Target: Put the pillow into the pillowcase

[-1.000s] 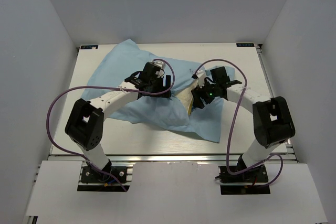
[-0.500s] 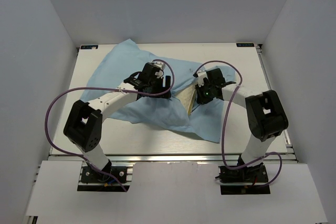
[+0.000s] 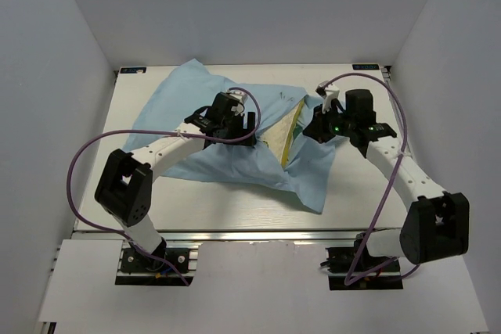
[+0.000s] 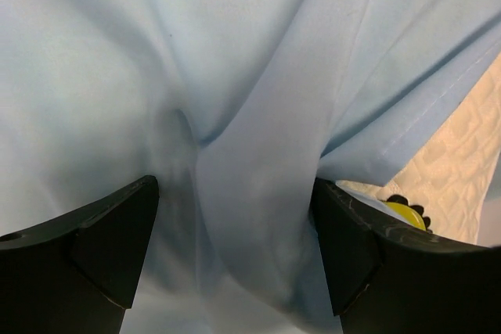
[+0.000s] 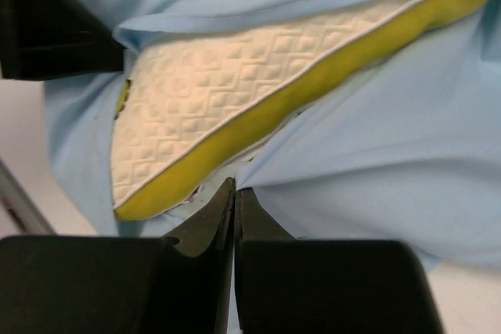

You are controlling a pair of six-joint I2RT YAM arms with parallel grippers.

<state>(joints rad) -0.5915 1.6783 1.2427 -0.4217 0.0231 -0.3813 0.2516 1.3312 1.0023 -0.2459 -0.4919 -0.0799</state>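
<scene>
Now the left gripper [image 3: 239, 125] bears down on the pillowcase [image 3: 188, 95]. Its fingers [image 4: 98, 248] are spread astride a raised fold of the light blue cloth, probably to pin the sack to the table [image 3: 227, 205] while the mouth is worked. Just to its right the pillow [image 3: 282, 137] lies mostly inside the sack, with only a cream wedge and its yellow rim [image 5: 258, 127] showing through the open mouth. Farther right, the right gripper [image 3: 313, 129] has its fingers pressed together on the hem just under that rim. It seems to be pinching the thin cloth so it can be drawn over the pillow's exposed end.
</scene>
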